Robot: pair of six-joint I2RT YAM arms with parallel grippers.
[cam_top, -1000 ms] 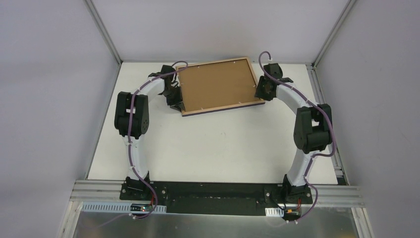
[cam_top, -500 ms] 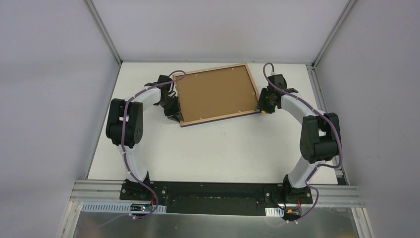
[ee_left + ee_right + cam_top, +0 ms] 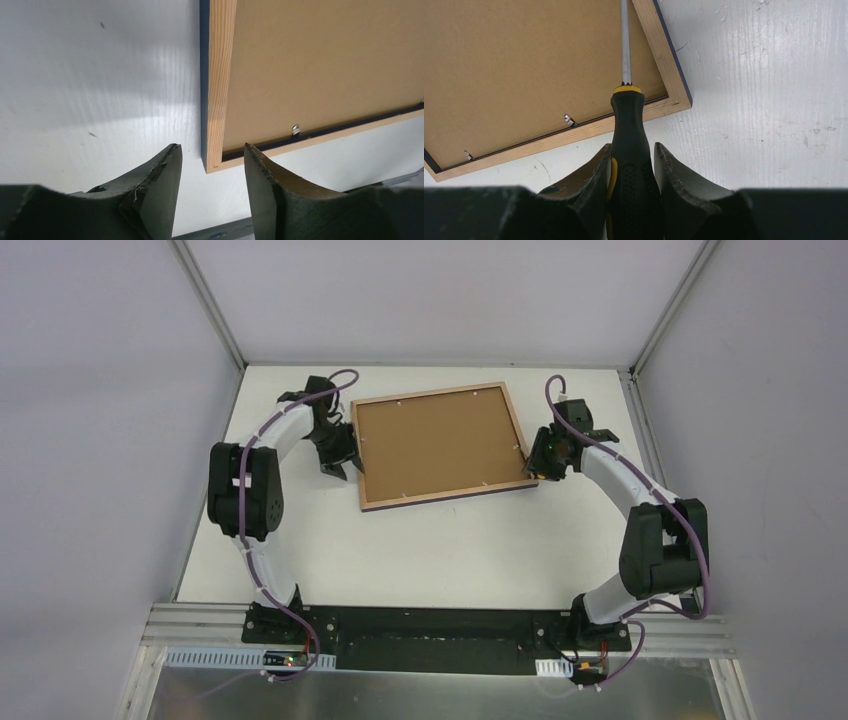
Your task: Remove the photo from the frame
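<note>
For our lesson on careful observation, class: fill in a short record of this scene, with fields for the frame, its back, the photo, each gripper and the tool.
frame: face down on the white table, wooden back up
board: brown, set in the frame's back
clips: small metal tabs along the board's edge
photo: not visible
left gripper: open, at a corner of the frame, holding nothing
right gripper: shut on the screwdriver
screwdriver: black and yellow handle, shaft reaching over the board
</note>
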